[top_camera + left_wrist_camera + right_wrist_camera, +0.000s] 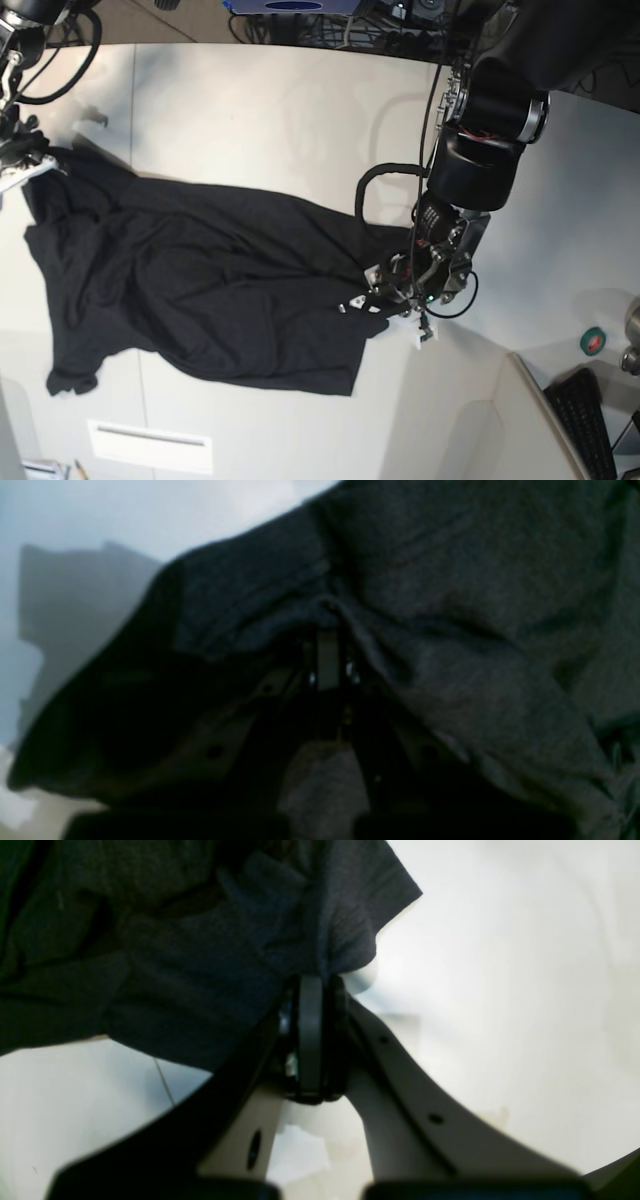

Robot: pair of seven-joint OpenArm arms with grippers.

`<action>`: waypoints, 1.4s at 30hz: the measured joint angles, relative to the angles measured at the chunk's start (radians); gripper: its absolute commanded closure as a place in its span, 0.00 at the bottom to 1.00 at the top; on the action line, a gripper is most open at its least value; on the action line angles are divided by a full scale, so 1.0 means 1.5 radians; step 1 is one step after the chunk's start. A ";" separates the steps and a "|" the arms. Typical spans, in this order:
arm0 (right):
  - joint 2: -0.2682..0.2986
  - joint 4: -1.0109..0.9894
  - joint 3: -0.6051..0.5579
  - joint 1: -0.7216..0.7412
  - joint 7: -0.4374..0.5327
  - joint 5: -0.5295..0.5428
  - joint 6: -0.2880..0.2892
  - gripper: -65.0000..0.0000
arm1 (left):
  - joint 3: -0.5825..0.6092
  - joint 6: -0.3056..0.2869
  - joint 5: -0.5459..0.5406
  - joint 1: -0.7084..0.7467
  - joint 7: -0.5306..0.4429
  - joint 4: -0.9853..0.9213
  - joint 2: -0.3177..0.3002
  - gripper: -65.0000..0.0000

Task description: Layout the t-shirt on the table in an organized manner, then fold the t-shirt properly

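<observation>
The black t-shirt [200,280] lies spread and wrinkled across the left half of the off-white table [270,110]; its rainbow print does not show. My left gripper [385,295] is shut on the shirt's right edge, and in the left wrist view the cloth [450,605] drapes over the closed gripper [327,640]. My right gripper [30,165] is shut on the shirt's far left corner. In the right wrist view the gripper [317,982] pinches a fold of the cloth [200,940] above the table [500,990].
A small white rectangular plate [150,445] lies near the front edge below the shirt. A green tape roll [593,341] and a dark keyboard [590,420] sit at the right. Cables [60,60] hang at the far left corner.
</observation>
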 measured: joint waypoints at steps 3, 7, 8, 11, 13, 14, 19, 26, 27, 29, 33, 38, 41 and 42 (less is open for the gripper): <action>0.000 0.000 0.000 0.000 0.001 0.000 0.000 1.00 | -0.004 0.001 0.001 0.025 0.001 0.074 -0.004 1.00; 0.000 0.000 0.000 0.000 -0.001 0.000 0.000 1.00 | -0.021 -0.007 -0.008 0.105 0.004 0.242 -0.033 1.00; 0.000 0.000 0.001 0.000 0.000 0.000 0.000 1.00 | -0.037 -0.004 -0.005 0.137 0.002 0.291 -0.044 1.00; -0.001 0.000 0.000 0.000 0.001 -0.002 0.000 1.00 | -0.104 -0.003 -0.002 0.238 -0.002 0.414 -0.086 1.00; 0.000 0.000 -0.001 0.000 0.001 -0.002 0.000 1.00 | -0.139 0.001 0.004 0.292 0.004 0.447 -0.109 1.00; 0.000 0.000 -0.001 0.000 0.000 -0.003 0.000 1.00 | -0.155 0.000 0.004 0.315 0.005 0.461 -0.114 0.94; 0.000 0.000 -0.001 0.000 0.001 -0.001 0.000 1.00 | -0.216 -0.111 -0.002 0.378 0.002 0.493 -0.107 0.26; 0.000 0.000 -0.001 0.001 0.001 0.000 0.000 1.00 | -0.303 -0.146 0.004 0.372 -0.005 0.393 -0.062 0.19; 0.000 0.000 -0.001 0.001 0.001 0.000 0.000 1.00 | -0.303 -0.146 0.003 0.363 -0.010 0.382 -0.061 0.19; 0.000 0.000 -0.001 0.000 0.000 -0.001 0.000 1.00 | -0.302 -0.148 0.002 0.329 -0.011 0.348 -0.061 0.19; 0.000 0.000 -0.001 0.001 0.003 0.000 0.000 1.00 | -0.259 -0.151 0.004 0.284 -0.032 0.294 -0.057 0.19; 0.000 0.000 -0.001 0.001 0.003 0.000 0.000 1.00 | -0.216 -0.156 0.003 0.258 -0.039 0.265 -0.037 0.22; 0.000 0.000 -0.001 0.000 0.003 0.000 0.000 1.00 | -0.213 -0.162 -0.001 0.243 -0.037 0.238 -0.028 0.54; 0.000 0.000 -0.001 0.000 0.003 0.000 0.000 1.00 | -0.213 -0.159 -0.007 0.244 -0.030 0.234 -0.028 0.68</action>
